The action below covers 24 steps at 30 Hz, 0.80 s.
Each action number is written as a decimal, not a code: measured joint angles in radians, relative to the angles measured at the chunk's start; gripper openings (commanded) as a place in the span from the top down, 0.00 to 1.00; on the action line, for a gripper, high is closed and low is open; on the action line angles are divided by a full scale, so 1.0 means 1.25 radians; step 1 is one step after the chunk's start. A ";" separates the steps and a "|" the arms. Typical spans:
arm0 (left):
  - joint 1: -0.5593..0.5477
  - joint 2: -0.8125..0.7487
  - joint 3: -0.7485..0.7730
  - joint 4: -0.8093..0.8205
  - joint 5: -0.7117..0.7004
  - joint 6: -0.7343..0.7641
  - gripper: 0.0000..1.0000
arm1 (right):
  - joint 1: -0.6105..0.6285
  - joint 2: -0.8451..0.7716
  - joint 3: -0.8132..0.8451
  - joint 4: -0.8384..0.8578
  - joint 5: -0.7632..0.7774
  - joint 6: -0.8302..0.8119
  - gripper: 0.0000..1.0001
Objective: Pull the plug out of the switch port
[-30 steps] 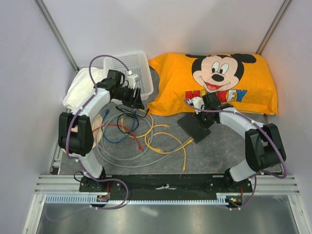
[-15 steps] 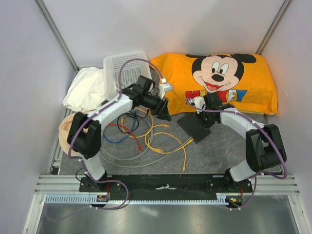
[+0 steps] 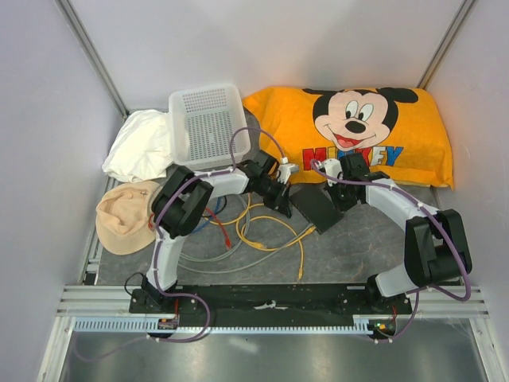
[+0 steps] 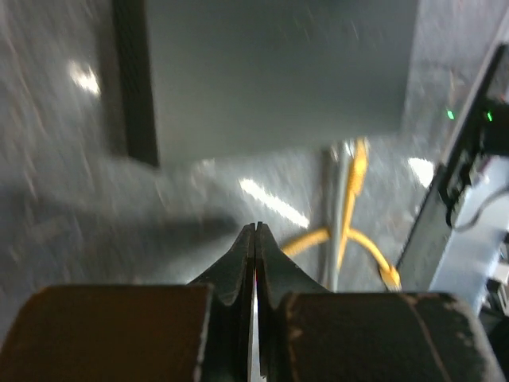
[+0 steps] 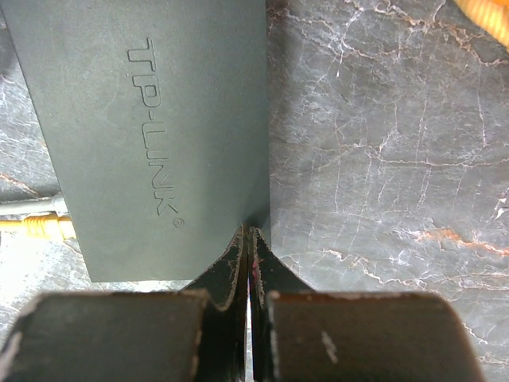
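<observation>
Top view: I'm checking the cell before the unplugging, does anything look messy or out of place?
Yes. A loose tangle of yellow, red, blue and grey cables sprawls left of the black switch, which lies at a slant. A tan hat, white cloth and Mickey pillow crowd the left and back.

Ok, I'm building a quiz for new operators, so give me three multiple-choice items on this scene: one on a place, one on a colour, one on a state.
1. Where does the white basket stand?
A) on top of the pillow
B) at the far side, just left of the pillow
C) to the pillow's right

2. What colour is the pillow's cover?
A) blue
B) green
C) orange

3. How is the left gripper?
A) shut, nothing held
B) wide open
C) half open

Answers:
1 B, the overhead view shows it by the pillow's left end.
2 C, orange surrounds the cartoon face.
3 A, its wrist view shows the jaws pressed together, empty.
</observation>
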 measured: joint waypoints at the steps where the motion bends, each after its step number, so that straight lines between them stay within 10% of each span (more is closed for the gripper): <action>1: -0.003 0.020 0.025 0.002 -0.011 -0.009 0.96 | 0.000 0.000 -0.001 0.000 0.000 0.000 1.00; 11: -0.008 0.134 0.174 0.034 -0.019 -0.120 0.91 | 0.000 0.000 -0.002 -0.001 0.000 0.000 1.00; 16: -0.006 0.175 0.252 0.032 -0.023 -0.123 0.65 | -0.001 0.000 -0.003 -0.005 0.001 -0.001 1.00; 24: 0.018 0.086 0.096 0.106 0.057 -0.194 0.51 | -0.007 0.000 -0.003 -0.007 0.001 0.000 1.00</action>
